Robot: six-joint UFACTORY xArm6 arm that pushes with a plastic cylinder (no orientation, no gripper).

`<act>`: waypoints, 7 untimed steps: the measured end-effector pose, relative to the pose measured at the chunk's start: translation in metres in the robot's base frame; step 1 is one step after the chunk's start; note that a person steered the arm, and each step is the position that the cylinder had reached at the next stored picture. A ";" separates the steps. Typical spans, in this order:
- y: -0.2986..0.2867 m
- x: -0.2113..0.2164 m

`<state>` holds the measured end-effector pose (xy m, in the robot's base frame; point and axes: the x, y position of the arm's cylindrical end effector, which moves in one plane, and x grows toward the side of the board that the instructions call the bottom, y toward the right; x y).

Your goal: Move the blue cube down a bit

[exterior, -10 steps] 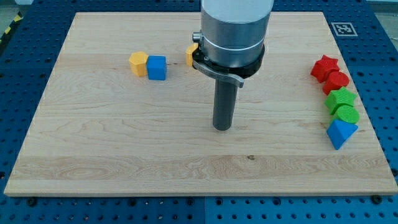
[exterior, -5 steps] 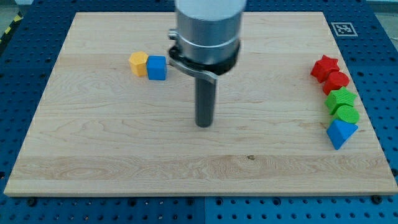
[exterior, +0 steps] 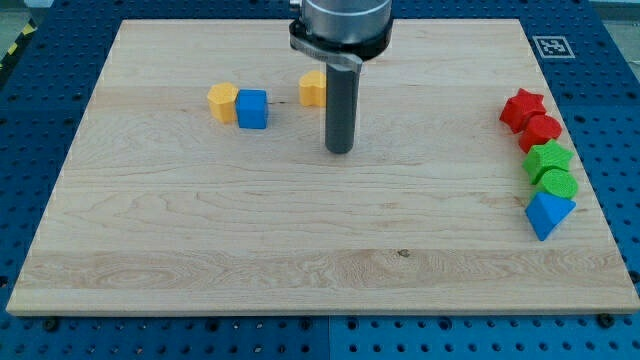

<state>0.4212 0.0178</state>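
Standing on the wooden board (exterior: 200,240) just above the frame's centre, my tip (exterior: 340,150) is seen touching no block; the rod ends plainly, with no pincer to be opened or closed. A yellow block (exterior: 313,88) is partly hidden behind the rod. The blue cube (exterior: 252,109) is found well to the tip's left, touching a yellow hexagonal block (exterior: 223,102). Red, green and blue blocks are lined along the right edge.

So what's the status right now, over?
My tip down on board, right of blue cube, well apart. Cube unmoved, touching yellow block. Another yellow block beside rod.
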 end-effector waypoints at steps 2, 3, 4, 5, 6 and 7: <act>-0.054 -0.058; -0.090 -0.091; -0.118 -0.084; -0.118 -0.065; -0.107 -0.044; -0.109 -0.026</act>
